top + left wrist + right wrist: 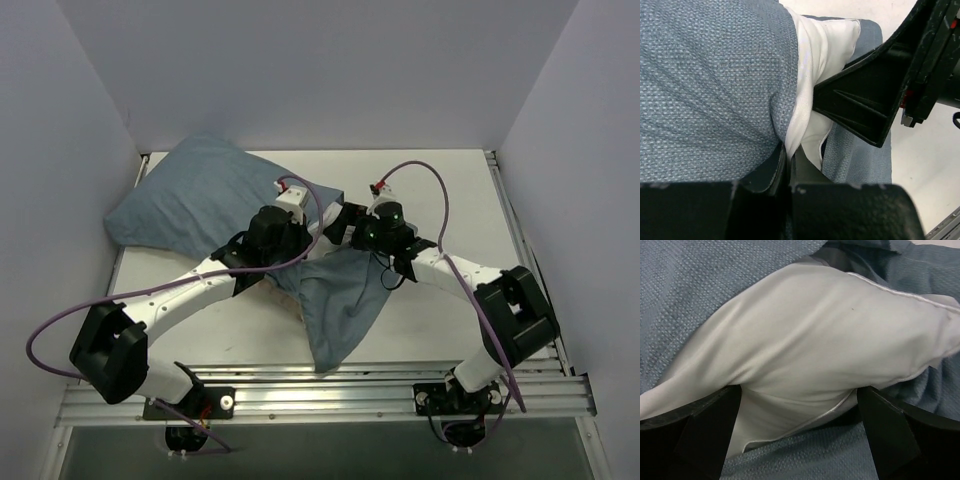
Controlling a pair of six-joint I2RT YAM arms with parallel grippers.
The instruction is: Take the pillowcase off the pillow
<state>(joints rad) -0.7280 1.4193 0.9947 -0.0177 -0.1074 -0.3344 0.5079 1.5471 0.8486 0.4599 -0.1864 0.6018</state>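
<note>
The blue pillowcase [200, 195] lies at the back left of the table, and a loose flap of it [340, 305] trails toward the near edge. The white pillow [830, 325] pokes out of its opening. My left gripper [312, 228] is at that opening. In the left wrist view it [787, 152] is shut on a fold of white pillow fabric [812, 75], right beside the pillowcase's edge [715, 85]. My right gripper [338, 222] faces it. Its fingers [715, 432] stand wide open on either side of the pillow's corner, with pillowcase cloth [840, 460] beneath.
The white table [440, 190] is walled in on the left, back and right. An aluminium rail [330, 385] runs along the near edge. Purple cables [440, 200] loop off both arms. The right gripper's black finger [865, 100] sits close to my left gripper.
</note>
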